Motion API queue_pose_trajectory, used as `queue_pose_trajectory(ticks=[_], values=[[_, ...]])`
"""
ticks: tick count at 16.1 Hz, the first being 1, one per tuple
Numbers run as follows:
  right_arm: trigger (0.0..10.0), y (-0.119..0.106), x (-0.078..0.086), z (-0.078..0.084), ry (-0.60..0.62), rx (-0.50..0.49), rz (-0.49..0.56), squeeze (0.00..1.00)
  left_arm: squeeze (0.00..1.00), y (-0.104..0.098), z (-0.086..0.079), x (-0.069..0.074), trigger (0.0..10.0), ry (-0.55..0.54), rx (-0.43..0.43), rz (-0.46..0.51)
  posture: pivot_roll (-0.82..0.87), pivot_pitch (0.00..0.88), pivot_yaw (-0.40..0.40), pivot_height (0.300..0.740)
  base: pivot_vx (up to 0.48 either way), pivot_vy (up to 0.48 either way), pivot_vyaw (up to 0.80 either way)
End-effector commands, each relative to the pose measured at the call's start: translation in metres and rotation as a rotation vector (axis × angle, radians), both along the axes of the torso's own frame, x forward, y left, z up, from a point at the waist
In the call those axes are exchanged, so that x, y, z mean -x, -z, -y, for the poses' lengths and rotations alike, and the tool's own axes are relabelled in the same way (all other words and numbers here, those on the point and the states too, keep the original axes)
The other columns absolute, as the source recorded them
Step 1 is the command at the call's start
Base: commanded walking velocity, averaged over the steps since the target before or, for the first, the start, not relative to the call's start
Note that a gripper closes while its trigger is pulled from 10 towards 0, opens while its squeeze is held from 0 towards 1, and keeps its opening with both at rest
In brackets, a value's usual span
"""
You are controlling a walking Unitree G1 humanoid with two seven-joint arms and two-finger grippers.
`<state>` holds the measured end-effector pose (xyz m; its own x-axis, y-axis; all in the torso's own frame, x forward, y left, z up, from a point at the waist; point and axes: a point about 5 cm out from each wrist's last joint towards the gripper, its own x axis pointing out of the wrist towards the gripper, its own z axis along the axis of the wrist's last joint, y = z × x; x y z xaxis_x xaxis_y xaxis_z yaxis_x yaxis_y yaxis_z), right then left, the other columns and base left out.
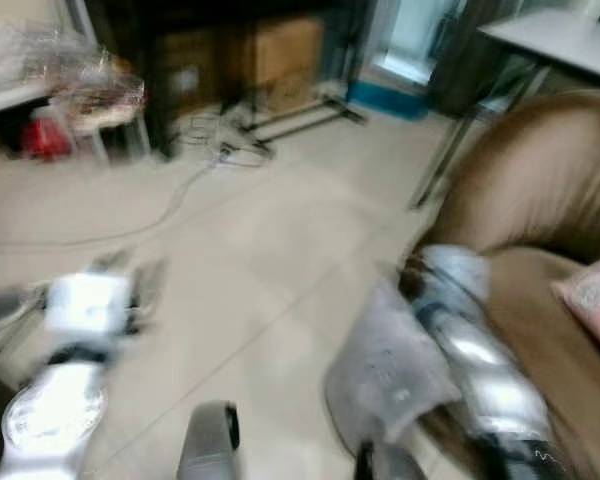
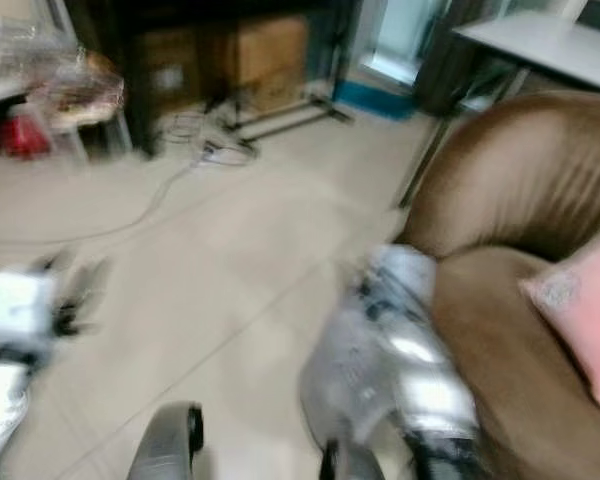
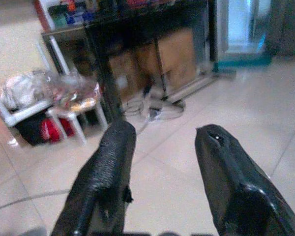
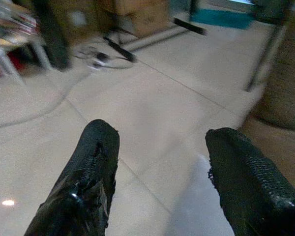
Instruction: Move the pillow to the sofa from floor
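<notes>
A pink pillow point(image 1: 595, 300) lies on the seat of the brown sofa point(image 1: 540, 190) at the right edge of the blurred head views. My right arm point(image 1: 470, 340) reaches forward beside the sofa's front corner. In the right wrist view my right gripper point(image 4: 162, 132) is open with nothing between its fingers, above the tiled floor next to the sofa. My left arm point(image 1: 80, 310) is held out low on the left. My left gripper point(image 3: 164, 132) is open and empty over bare floor.
A blurred pale grey shape point(image 1: 390, 365) sits by the sofa's front, under my right arm. A grey table point(image 1: 560, 40) stands behind the sofa. Cardboard boxes point(image 1: 280, 50), floor cables point(image 1: 230, 150) and a white stool with bags point(image 1: 100, 100) line the far side.
</notes>
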<state>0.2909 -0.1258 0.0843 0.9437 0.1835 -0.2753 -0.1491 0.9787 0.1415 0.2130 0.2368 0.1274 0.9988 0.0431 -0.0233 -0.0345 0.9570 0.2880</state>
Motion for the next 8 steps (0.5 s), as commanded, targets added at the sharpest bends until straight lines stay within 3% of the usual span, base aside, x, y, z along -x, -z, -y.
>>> queue_pose_trajectory(ticks=[1,3,8], values=[[10.0,0.0088,0.0059,0.0287,0.073,0.047,-0.034,0.00,0.00,-0.0019,0.0176,-0.0045,10.0,0.068,0.024,0.017,0.09,0.000,-0.058,0.565,0.416,0.000,0.00],[10.0,0.0118,0.0080,0.0244,-0.007,0.058,-0.047,0.00,0.00,-0.0005,0.0207,-0.0049,10.0,0.084,0.015,0.007,0.09,0.000,-0.056,0.565,0.377,0.000,0.00],[10.0,0.0179,0.0111,0.0204,-0.093,0.067,-0.085,0.00,0.00,0.0045,0.0241,-0.0022,10.0,0.105,-0.007,-0.025,0.09,0.000,-0.058,0.565,0.000,0.000,0.00]])
